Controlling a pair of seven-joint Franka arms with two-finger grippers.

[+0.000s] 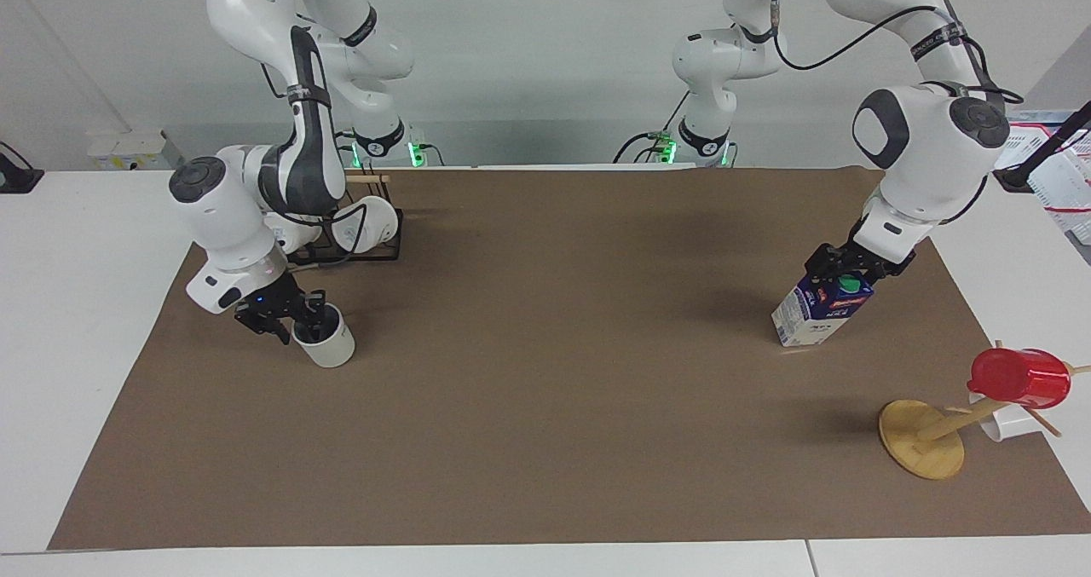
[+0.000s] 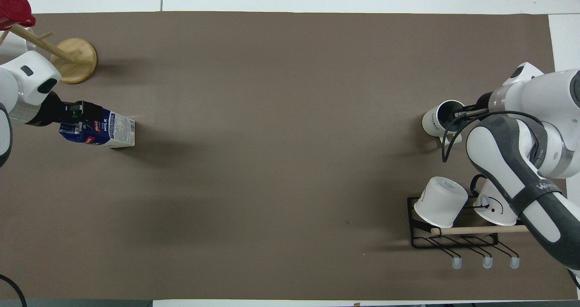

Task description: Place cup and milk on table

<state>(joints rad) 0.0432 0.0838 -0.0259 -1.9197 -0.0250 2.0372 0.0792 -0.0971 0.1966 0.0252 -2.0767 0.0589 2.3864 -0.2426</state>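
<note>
The light grey cup (image 1: 331, 345) (image 2: 436, 119) stands upright on the brown mat (image 1: 554, 364) of the white table (image 1: 77, 321), toward the right arm's end. My right gripper (image 1: 294, 321) (image 2: 458, 112) is down at the cup's rim, on its side toward that end of the table. The blue and white milk (image 1: 810, 314) (image 2: 113, 131) carton stands on the mat toward the left arm's end. My left gripper (image 1: 848, 272) (image 2: 78, 113) is lowered over the carton's top, open, with the green-capped gable between its jaws.
A black wire rack (image 1: 358, 249) (image 2: 453, 241) with two white mugs sits nearer to the robots than the cup. A wooden mug tree (image 1: 922, 439) (image 2: 73, 61) carrying a red cup (image 1: 1018, 377) stands farther from the robots than the milk, near the mat's corner.
</note>
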